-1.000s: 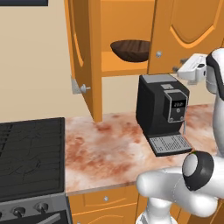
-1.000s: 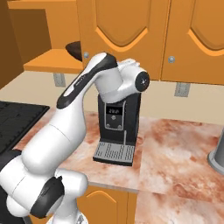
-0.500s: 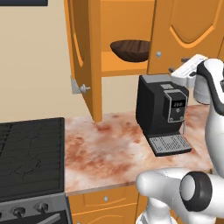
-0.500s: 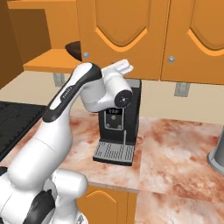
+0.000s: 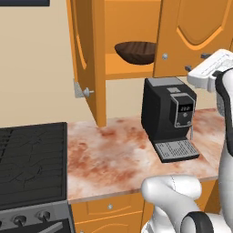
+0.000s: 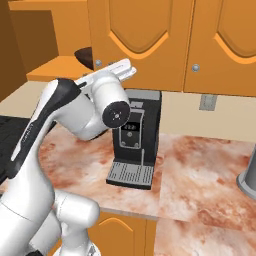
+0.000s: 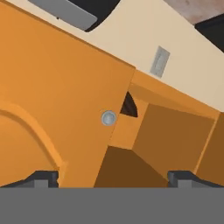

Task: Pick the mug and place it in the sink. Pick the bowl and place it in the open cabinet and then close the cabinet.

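Dark brown and ribbed, the bowl (image 5: 135, 51) sits on the lower shelf of the orange wall cabinet (image 5: 132, 68), so the placing looks done and only the closing is left. The left door (image 5: 86, 63) stands swung out over the marbled surface (image 5: 113, 150), edge-on to the left base camera, while the right door (image 5: 191, 36) is shut. A sliver of the bowl (image 7: 129, 106) peeks past that shut door's edge in the hand view, just beside its silver knob (image 7: 108, 117).

Risks from here, as I judge them: the arm sits on the right, in front of the shut door, and must travel across to get behind the open one. A sweep that runs too close could clip the black coffee machine (image 5: 168, 116) directly below the cabinet, or catch the door's edge and shove it wider rather than closed. A push too near the hinge would stall.

The gripper (image 7: 113, 177) has its jaws spread wide and empty, touching nothing, facing the cabinet front.
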Robot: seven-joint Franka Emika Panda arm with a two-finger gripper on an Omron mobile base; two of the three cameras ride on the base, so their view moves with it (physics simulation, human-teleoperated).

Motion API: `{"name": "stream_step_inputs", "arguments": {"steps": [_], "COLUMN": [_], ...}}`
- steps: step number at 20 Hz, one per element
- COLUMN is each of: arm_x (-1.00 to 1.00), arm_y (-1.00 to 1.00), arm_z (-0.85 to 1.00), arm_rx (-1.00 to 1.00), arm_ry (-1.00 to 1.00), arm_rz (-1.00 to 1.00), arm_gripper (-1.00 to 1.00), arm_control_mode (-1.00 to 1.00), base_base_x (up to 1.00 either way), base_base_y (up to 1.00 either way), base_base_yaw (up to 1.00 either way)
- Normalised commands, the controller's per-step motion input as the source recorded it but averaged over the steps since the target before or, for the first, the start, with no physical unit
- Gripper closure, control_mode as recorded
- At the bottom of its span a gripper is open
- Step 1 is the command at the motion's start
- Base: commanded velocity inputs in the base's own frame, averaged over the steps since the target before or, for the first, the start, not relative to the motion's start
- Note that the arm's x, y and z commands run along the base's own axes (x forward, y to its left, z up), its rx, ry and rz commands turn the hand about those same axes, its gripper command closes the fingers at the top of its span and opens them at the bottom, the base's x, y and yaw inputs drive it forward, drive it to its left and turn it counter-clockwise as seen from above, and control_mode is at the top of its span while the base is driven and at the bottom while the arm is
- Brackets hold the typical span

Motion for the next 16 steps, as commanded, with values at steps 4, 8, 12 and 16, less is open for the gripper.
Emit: {"name": "stream_step_inputs", "arguments": {"steps": [4,8,12,16], "arm_x": [-1.00,-1.00,-1.00,-1.00], "arm_y": [0.00,-0.07,-0.35,-0.11], "arm_z": [0.20,0.20,0.16,0.07], "arm_rx": [0.00,0.00,0.00,0.00], "arm_ry": [0.00,0.03,0.00,0.00], "arm_rz": [-0.02,-0.04,-0.02,-0.03], "arm_gripper": [-1.00,-1.00,-1.00,-1.00], "arm_control_mode": [-1.00,-1.00,-1.00,-1.00], "base_base_x": [0.00,0.00,0.00,0.00], "base_base_y": [0.00,0.00,0.00,0.00], "base_base_yaw": [0.00,0.00,0.00,0.00]}}
